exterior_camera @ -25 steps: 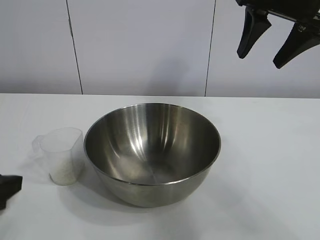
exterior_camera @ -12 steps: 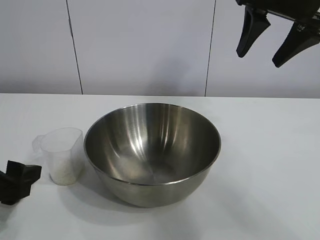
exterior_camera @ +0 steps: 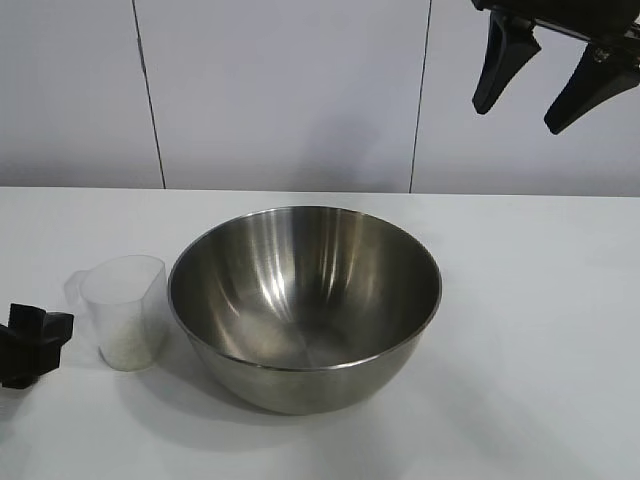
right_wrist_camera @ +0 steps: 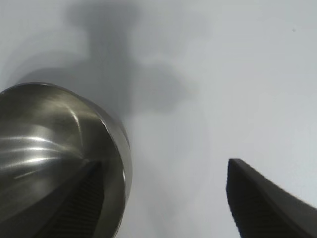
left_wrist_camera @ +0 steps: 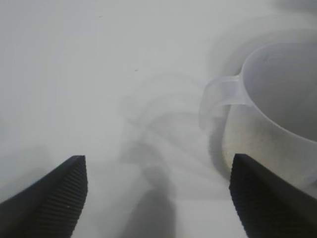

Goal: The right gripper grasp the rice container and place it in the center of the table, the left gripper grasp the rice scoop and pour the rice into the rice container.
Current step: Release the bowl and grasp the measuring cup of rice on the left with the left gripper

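The rice container [exterior_camera: 305,300], a large steel bowl, stands empty at the middle of the table [exterior_camera: 540,330]. The rice scoop [exterior_camera: 125,310], a clear plastic cup, stands upright just left of it, with rice [exterior_camera: 125,345] in its bottom. My left gripper [exterior_camera: 45,335] is low at the table's left edge, open and empty, a short way left of the scoop. In the left wrist view the scoop [left_wrist_camera: 277,114] lies beyond one finger, its handle [left_wrist_camera: 220,94] towards the open gripper [left_wrist_camera: 158,158]. My right gripper [exterior_camera: 518,118] hangs open and empty, high at the back right. In its wrist view [right_wrist_camera: 164,162] the container's rim [right_wrist_camera: 121,148] is below one finger.
A pale panelled wall [exterior_camera: 280,90] runs behind the table. Bare white tabletop lies to the right of the bowl and in front of it.
My left gripper has come in from the left edge towards the scoop and still sits about as low. The right gripper, bowl and scoop have not moved.
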